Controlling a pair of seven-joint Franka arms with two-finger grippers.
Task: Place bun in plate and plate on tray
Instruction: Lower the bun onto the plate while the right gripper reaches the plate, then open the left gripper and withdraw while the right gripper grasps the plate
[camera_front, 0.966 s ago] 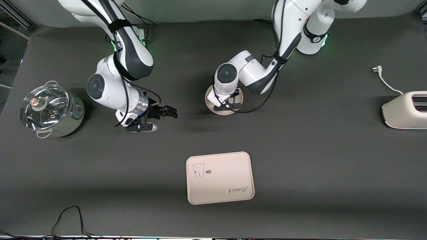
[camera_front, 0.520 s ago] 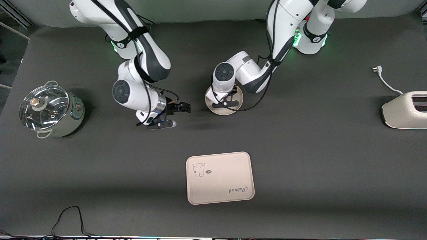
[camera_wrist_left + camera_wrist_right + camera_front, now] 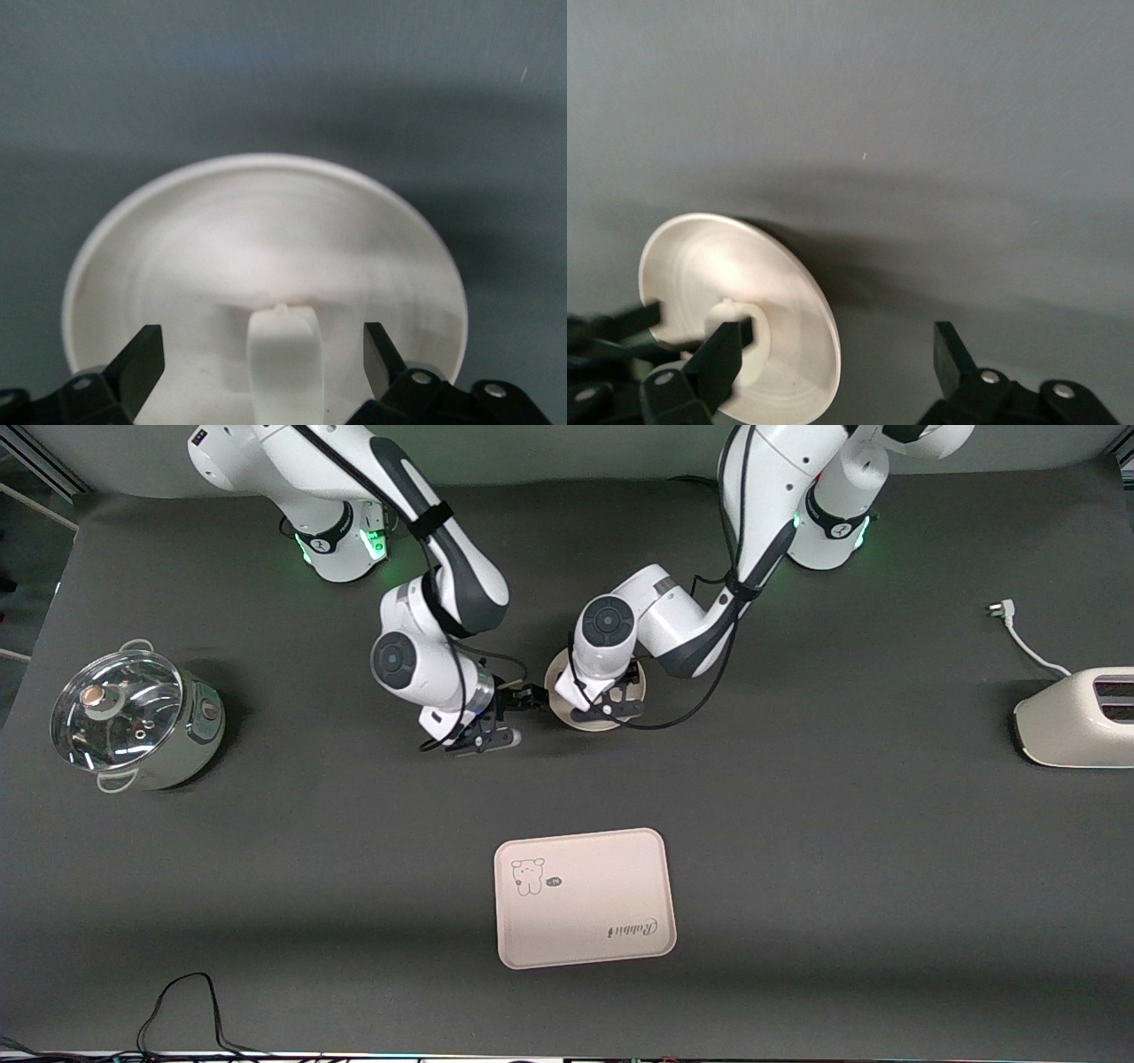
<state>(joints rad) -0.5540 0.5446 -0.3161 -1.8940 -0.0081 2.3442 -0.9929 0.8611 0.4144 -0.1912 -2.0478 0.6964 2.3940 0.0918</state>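
We see the bun lying in the plate, between the spread fingers of the left gripper, which grips nothing and hangs just over the dish. The right gripper is still coming down toward the plate's rim on the side toward the right arm's end, its fingers wide apart and empty. The tray lies bare, nearer the front camera than the plate and well apart from it. On the dark worktop a lidded pot stands at the right arm's end, a toaster at the left arm's end.
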